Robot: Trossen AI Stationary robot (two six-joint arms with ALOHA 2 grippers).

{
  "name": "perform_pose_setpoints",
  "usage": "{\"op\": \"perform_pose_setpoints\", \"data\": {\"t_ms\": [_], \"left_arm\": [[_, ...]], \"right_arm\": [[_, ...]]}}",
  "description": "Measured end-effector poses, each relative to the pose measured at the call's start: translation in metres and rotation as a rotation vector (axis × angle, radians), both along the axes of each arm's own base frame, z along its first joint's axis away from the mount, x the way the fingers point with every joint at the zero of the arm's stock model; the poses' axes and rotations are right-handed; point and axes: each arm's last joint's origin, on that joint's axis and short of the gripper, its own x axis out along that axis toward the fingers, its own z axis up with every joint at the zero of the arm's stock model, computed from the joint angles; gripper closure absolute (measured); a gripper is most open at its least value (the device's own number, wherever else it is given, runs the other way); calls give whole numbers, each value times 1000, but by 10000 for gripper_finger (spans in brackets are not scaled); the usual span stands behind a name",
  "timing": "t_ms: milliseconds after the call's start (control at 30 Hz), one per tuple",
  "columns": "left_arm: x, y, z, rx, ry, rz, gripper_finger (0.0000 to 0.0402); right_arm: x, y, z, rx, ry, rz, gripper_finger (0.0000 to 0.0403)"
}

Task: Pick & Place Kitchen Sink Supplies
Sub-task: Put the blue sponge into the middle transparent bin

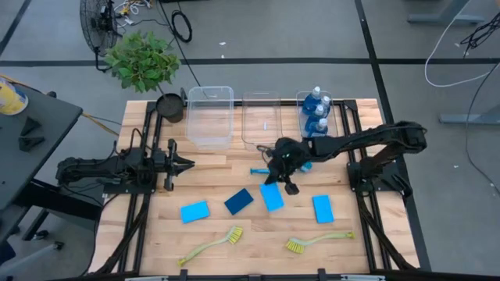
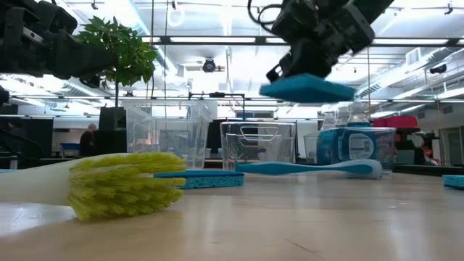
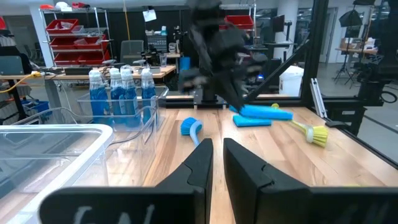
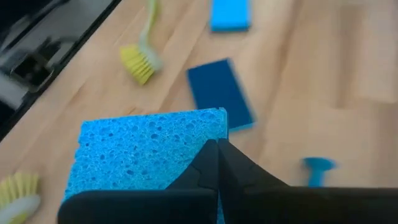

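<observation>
Pale wooden table (image 1: 258,226) on grey floor, workshop room behind. The right pincer (image 1: 285,181), frame centre, is clenched on a blue sponge (image 1: 272,197), lifted, long axis toward the lower edge. Left pincer (image 1: 186,163) waits centre-left, fingers nearly together.

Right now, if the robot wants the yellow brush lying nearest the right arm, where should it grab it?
Probably the middle of the yellow brush's thin handle, coming straight down from above. It lies flat on the table with open wood around it, and the bristle head is bulky.
</observation>
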Motion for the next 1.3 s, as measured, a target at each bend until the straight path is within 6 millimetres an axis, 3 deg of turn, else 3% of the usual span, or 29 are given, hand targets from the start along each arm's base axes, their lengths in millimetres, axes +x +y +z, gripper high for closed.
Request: {"op": "perform_pose_setpoints", "data": {"t_ms": [500, 700, 1067, 1300], "left_arm": [[0, 0, 0, 0, 0, 0, 358], [0, 0, 0, 0, 0, 0, 358], [0, 0, 0, 0, 0, 0, 358], [0, 0, 0, 0, 0, 0, 358]], "right_arm": [[-20, -62, 102, -142, -343, -405, 403], [-24, -92, 129, -187, -448, -532, 403], [-36, -137, 128, -527, -418, -727, 403], [-23, -149, 105, -749, -286, -664, 403]]}}
